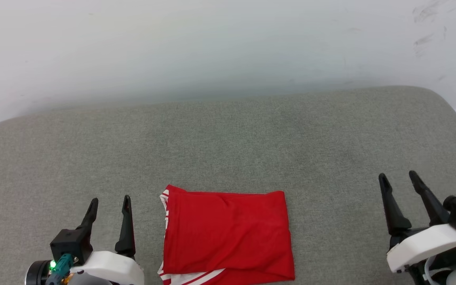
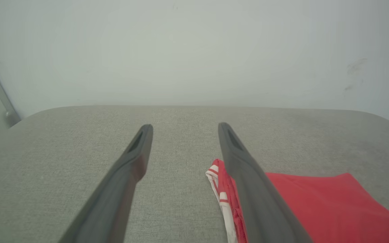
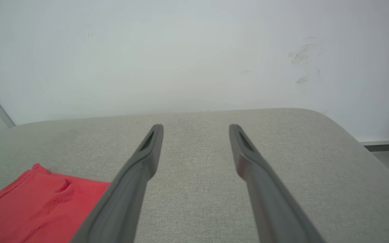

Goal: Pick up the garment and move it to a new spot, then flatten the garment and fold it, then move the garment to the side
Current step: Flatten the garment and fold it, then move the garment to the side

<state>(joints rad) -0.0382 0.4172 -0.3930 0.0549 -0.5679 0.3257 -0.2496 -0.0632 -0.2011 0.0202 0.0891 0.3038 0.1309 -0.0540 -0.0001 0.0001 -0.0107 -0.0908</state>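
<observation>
Folding looks finished: the red shirt (image 1: 228, 233) lies as a flat rectangle at the grey cushion's (image 1: 228, 138) near middle. Left gripper (image 1: 110, 200) and right gripper (image 1: 397, 174) hover spread and empty over the cushion's 2 near corners. Moving the shirt aside likely remains.

No legible text, label, brand, number or sign anywhere.
</observation>
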